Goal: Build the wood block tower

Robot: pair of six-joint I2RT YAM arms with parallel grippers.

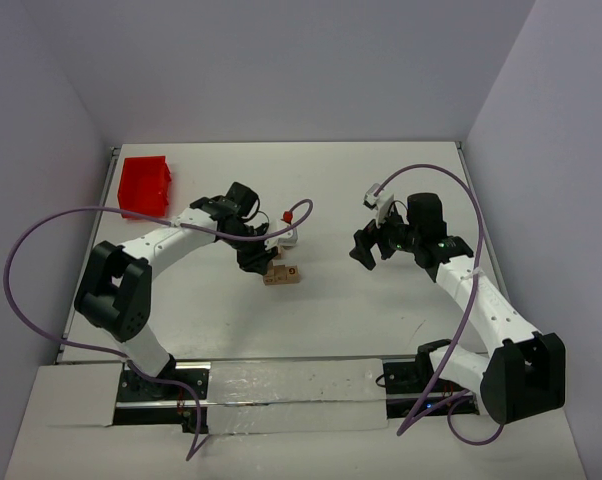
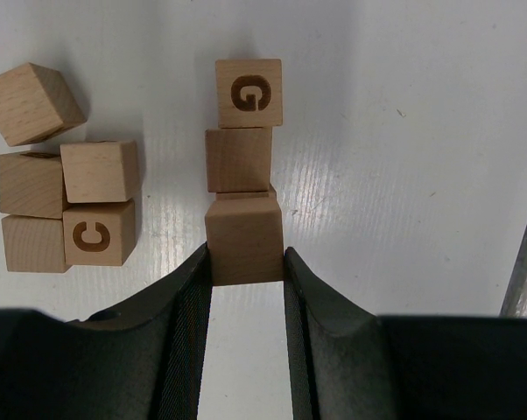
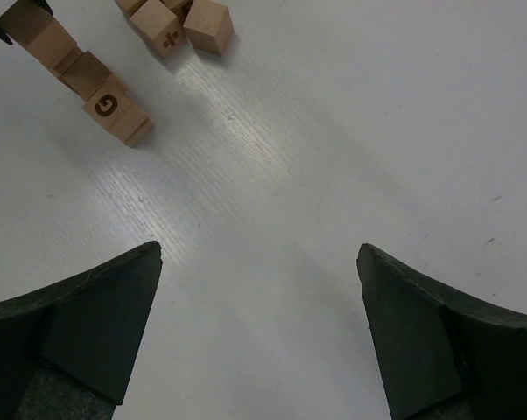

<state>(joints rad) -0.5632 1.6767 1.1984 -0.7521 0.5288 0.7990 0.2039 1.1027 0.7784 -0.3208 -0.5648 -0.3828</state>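
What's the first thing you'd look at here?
The left claw pinching a small light-tan wooden cube, held above a row of blocks ending in one printed with G. Next, the loose pile of cubes beside it, and the bright red plastic bin in the far left corner.

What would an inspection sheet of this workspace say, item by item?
Surface: white table, no spills seen.
Job's things: stepped stack of wooden blocks, G block at its far end; five loose blocks beside it.
Clutter: red bin at the far left corner.
Grippers: left claw shut on a block above the stack; right claw open over bare table.
Cables: a purple cable loops by each arm, away from the blocks.
Surroundings: plain pale walls; nothing else seen.
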